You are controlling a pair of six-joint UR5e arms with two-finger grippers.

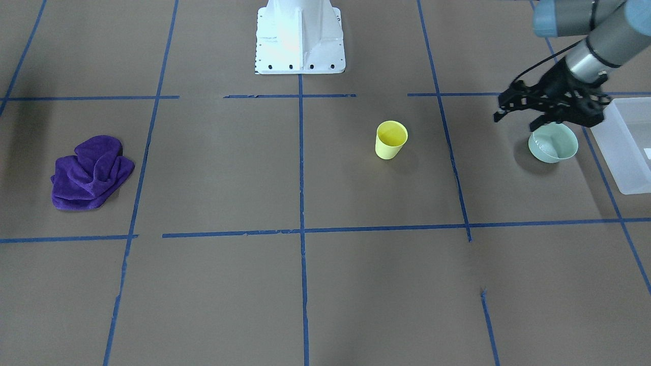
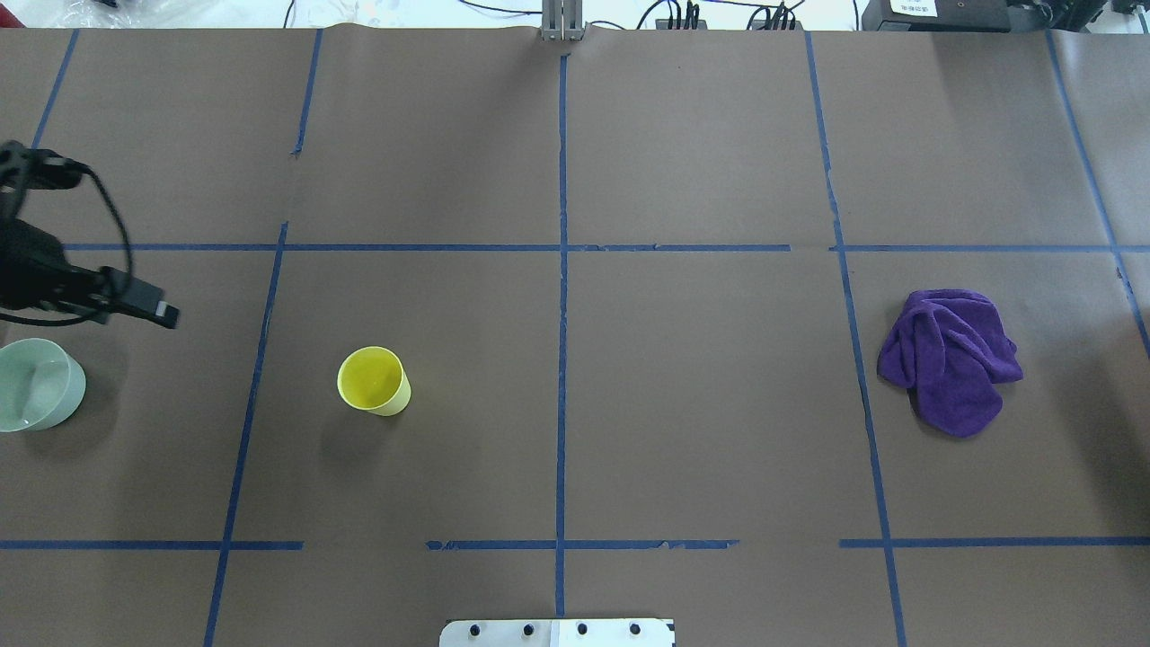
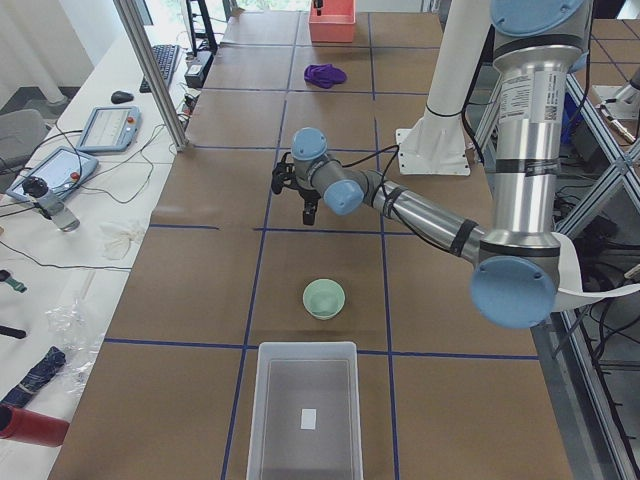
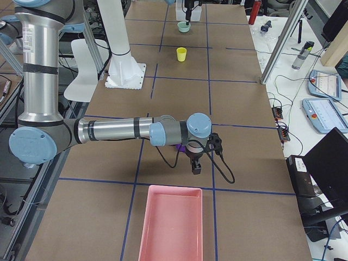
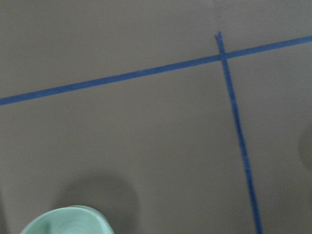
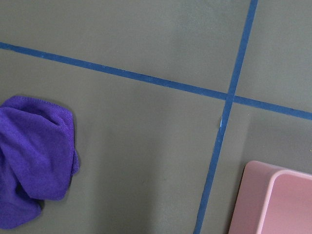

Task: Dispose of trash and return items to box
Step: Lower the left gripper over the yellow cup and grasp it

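Note:
The pale mint-green bowl [image 1: 553, 143] stands upright on the brown table, close to the translucent white box [image 1: 628, 147]. It also shows in the overhead view [image 2: 36, 385] and the left wrist view [image 5: 68, 222]. The yellow cup [image 1: 391, 140] stands upright further toward the table's middle [image 2: 373, 380]. My left gripper [image 1: 515, 122] hovers just beyond the bowl, open and empty. My right gripper [image 4: 196, 163] shows only in the right side view, above the purple cloth [image 2: 952, 359]; it is open.
A pink tray [image 4: 171, 223] lies at the table's right end, its corner in the right wrist view [image 6: 278, 200]. The crumpled purple cloth [image 6: 34, 156] lies near it. The white robot base [image 1: 300, 40] stands at the near edge. Blue tape lines cross the table.

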